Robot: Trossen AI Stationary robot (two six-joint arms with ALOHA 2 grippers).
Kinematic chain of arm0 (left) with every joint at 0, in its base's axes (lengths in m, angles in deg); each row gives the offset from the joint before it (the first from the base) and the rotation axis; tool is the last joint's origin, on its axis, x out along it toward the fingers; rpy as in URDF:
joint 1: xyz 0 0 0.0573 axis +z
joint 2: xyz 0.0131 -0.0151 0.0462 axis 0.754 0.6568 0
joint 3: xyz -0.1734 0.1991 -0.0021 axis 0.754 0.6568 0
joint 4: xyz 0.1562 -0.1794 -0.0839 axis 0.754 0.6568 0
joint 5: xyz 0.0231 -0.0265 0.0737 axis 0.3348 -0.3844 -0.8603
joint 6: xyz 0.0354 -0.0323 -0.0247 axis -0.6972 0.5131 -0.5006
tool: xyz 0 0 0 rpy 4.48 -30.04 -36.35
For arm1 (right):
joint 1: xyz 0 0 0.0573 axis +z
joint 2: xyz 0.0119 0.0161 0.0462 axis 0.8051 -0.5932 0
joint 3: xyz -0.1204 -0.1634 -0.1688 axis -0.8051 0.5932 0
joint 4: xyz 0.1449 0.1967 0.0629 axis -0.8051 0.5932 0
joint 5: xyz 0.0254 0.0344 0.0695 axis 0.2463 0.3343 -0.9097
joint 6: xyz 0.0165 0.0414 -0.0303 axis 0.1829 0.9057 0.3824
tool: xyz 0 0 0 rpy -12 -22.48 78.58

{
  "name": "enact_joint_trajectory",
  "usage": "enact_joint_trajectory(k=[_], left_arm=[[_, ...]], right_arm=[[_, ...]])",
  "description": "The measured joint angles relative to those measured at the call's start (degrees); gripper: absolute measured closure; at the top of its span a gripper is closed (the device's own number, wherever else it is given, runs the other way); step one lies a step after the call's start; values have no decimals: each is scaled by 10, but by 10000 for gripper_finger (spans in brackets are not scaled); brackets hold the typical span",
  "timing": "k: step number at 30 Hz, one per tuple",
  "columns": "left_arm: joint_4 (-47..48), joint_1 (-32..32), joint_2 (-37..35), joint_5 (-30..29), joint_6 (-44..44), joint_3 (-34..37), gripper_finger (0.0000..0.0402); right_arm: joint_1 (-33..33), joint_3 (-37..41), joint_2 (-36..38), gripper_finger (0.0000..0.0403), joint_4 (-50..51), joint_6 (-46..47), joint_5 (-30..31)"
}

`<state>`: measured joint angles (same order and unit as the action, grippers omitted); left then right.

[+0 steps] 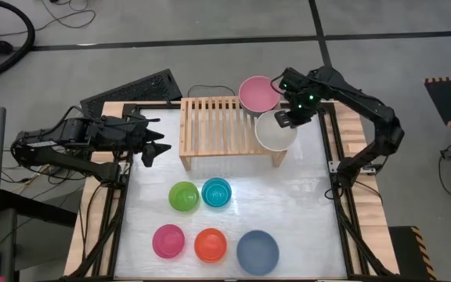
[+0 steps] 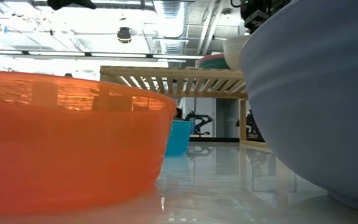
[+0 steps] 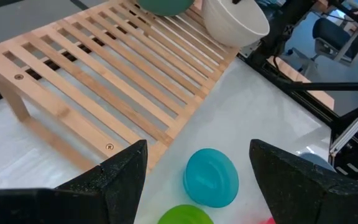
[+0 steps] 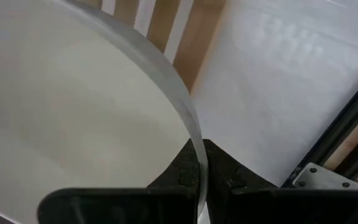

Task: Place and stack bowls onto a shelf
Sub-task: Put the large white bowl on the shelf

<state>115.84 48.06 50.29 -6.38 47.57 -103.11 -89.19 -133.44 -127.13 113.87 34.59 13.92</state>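
The light-wood shelf (image 1: 224, 125) stands at the table's far middle. My right gripper (image 1: 290, 117) is shut on the cream bowl (image 1: 275, 133), which is over the shelf's right end. A light pink bowl (image 1: 257, 94) sits on the shelf's far right corner, nested in a teal green bowl (image 3: 163, 5). The green (image 1: 184, 196), cyan (image 1: 216, 191), magenta (image 1: 167, 240), orange (image 1: 210, 244) and slate blue (image 1: 257, 251) bowls rest on the table. My left gripper (image 1: 159, 149) hovers open by the shelf's left end. My right gripper pinches the cream bowl's rim (image 4: 188, 134) on the bowl's far right side, one finger inside the bowl and one outside. The fingers come from above, slanting down. The bowl is upright over the shelf's right end (image 3: 235, 22); I cannot tell whether its base touches the slats.
A black slab lies beyond the table's far left corner. The black table frame (image 1: 337, 157) runs along the right edge. The shelf's left and middle slats (image 3: 104, 68) are bare, and bare table lies between the shelf and the bowls.
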Motion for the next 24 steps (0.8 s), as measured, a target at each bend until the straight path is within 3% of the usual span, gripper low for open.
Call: enact_joint_trajectory(k=[10,24], left_arm=[[0,0,0,-1,-3,0,136],[0,0,0,-14,1,0,136]], right_arm=[[1,0,1,341,0,-3,1],[4,-9,1,220,-27,-19,1]])
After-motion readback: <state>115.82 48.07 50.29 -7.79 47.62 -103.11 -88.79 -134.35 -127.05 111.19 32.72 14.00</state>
